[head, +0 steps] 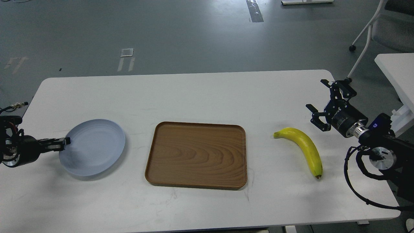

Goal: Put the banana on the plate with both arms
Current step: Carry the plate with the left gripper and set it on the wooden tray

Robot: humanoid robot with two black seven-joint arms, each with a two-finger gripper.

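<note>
The yellow banana (305, 145) lies on the white table (200, 94) at the right, its dark tip toward me. The pale grey-blue plate (95, 147) sits at the left. My left gripper (64, 142) comes in from the left and is closed on the plate's left rim, its thin fingers seen edge-on. My right gripper (314, 94) is open and empty. It hovers just right of and beyond the banana's stem end, not touching it.
A brown wooden tray (197, 155) lies in the middle of the table between plate and banana. A chair (381, 29) and a second white table (397, 74) stand off to the right.
</note>
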